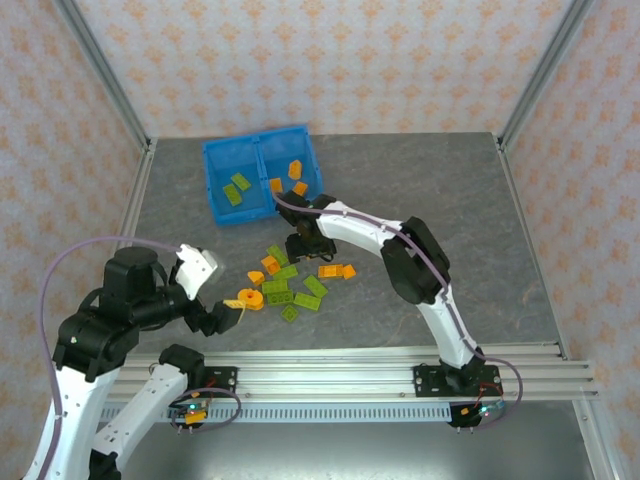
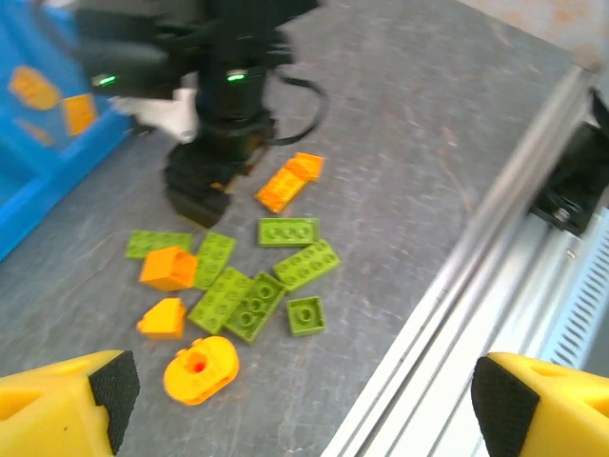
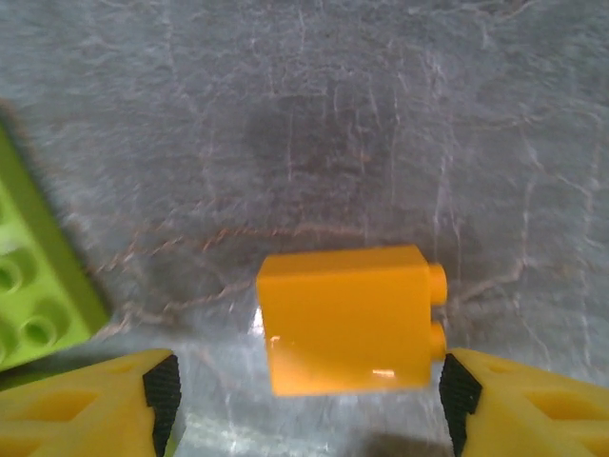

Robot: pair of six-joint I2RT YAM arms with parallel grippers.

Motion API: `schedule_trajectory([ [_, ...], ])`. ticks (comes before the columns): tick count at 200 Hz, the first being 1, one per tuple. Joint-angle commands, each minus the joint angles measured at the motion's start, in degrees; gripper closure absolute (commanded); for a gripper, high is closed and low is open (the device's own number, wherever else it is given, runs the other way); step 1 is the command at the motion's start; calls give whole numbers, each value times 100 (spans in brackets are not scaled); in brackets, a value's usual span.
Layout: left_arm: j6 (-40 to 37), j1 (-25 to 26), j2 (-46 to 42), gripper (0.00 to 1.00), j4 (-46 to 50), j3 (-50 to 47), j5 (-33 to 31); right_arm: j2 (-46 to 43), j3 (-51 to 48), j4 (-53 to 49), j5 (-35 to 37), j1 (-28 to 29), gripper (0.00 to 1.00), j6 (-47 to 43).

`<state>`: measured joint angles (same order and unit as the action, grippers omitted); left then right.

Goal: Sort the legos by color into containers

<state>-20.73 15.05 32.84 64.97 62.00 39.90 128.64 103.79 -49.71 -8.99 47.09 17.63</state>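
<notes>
A loose pile of orange and lime green legos [image 1: 295,280] lies mid-table. The blue bin [image 1: 255,146] stands behind it, green bricks in its left compartment and orange ones in its right. My left gripper [image 1: 222,318] is open near the front left of the pile. Its fingers [image 2: 105,386] stand wide apart above the table, and the round orange piece [image 2: 200,369] lies free just ahead of the left finger. My right gripper [image 1: 303,250] points down over the pile's far side. It [image 3: 309,395] stands open around an orange brick [image 3: 347,319], with a gap at the left pad.
An aluminium rail [image 1: 380,370] runs along the near table edge, close to the left gripper's right finger [image 2: 533,400]. A green brick [image 3: 33,286] lies left of the right gripper. Walls with metal posts enclose the table on three sides.
</notes>
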Motion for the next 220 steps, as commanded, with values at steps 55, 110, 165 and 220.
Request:
schedule_trajectory([
  [55, -791, 44, 383, 0, -68, -187, 897, 522, 286, -250, 205, -95, 52, 17],
  [110, -836, 42, 194, 0, -296, -364, 809, -133, 404, -293, 400, -95, 64, 301],
  [165, -637, 42, -46, 0, -962, -500, 443, -1203, 933, 779, 828, -108, 63, 662],
  [220, -374, 43, 79, 0, -1053, -361, 300, 785, 3833, 287, 1061, -453, 63, 741],
])
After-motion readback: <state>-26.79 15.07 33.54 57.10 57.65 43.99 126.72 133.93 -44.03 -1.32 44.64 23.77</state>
